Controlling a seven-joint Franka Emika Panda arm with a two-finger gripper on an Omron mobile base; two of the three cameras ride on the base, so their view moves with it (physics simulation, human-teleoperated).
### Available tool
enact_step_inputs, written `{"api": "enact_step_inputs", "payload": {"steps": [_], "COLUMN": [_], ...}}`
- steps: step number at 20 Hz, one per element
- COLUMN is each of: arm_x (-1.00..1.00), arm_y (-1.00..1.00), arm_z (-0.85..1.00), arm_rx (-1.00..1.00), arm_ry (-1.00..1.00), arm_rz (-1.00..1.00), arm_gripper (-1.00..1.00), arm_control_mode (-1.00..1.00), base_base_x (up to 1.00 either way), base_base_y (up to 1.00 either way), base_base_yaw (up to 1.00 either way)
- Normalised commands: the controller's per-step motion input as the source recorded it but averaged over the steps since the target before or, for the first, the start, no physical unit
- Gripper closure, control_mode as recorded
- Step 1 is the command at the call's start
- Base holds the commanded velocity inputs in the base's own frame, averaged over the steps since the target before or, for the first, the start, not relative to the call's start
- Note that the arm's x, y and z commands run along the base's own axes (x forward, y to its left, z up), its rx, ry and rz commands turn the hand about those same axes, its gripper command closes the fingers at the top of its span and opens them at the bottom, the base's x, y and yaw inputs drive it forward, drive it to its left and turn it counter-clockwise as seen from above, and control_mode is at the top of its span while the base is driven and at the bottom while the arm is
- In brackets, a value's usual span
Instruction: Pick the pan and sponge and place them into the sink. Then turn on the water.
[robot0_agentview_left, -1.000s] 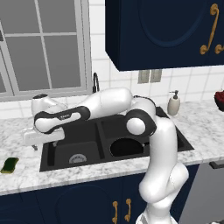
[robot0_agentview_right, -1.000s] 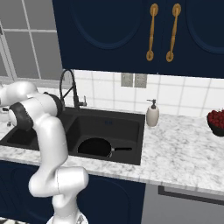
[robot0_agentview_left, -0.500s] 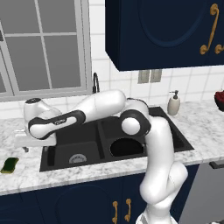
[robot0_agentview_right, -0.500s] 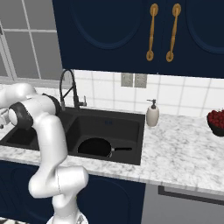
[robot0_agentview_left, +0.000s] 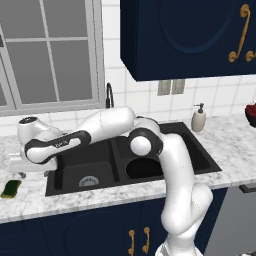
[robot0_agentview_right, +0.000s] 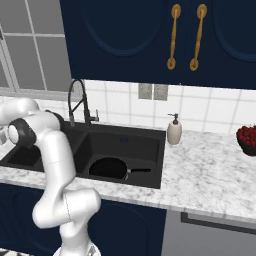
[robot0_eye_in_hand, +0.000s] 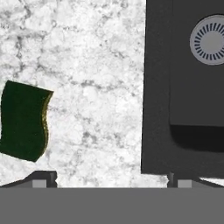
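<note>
The green sponge (robot0_eye_in_hand: 24, 120) with its yellow layer lies flat on the marble counter, left of the black double-basin sink (robot0_eye_in_hand: 157, 87). In the left base view the sponge (robot0_agentview_left: 11, 188) sits near the counter's front left. My gripper (robot0_agentview_left: 31, 174) hovers over the counter between sponge and sink (robot0_agentview_left: 75, 190), open and holding nothing. Its fingertips (robot0_eye_in_hand: 43, 177) stand wide apart. The black pan (robot0_agentview_right: 107, 167) rests in the right basin, handle pointing right. The arched black faucet (robot0_agentview_right: 80, 102) stands behind the sink, and no water runs.
A beige soap dispenser (robot0_agentview_right: 174, 131) stands on the counter right of the sink, and a bowl of red fruit (robot0_agentview_right: 247, 137) sits at the far right. The left basin's silver drain (robot0_eye_in_hand: 210, 40) shows. A window lies behind the counter, with dark cabinets overhead.
The arm has swung further left and a little lower, carrying the hand from the sink's left edge out over the counter toward the sponge.
</note>
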Motion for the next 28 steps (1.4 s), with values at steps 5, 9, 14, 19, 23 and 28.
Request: {"api": "enact_step_inputs", "payload": {"steps": [5,9,14,19,23,28], "arm_x": [0.00,0.00,0.01,0.07,0.12,0.10], "arm_y": [0.34,0.35,0.33,0.24,0.20,0.23], "arm_z": [-0.08,-0.02,-0.07,-0.15,-0.15,-0.16], "arm_rx": [0.00,0.00,0.00,0.00,0.00,0.00], "arm_ry": [0.00,0.00,0.00,0.00,0.00,0.00], "arm_rz": [0.00,0.00,0.00,0.00,0.00,0.00], "arm_gripper": [-1.00,-1.00,-1.00,-1.00,-1.00,-1.00], "arm_control_mode": [-1.00,-1.00,-1.00,-1.00,-1.00,-1.00], "base_base_x": [0.00,0.00,0.00,0.00,0.00,0.00], "base_base_y": [0.00,0.00,0.00,0.00,0.00,0.00], "base_base_yaw": [0.00,0.00,0.00,0.00,0.00,0.00]}}
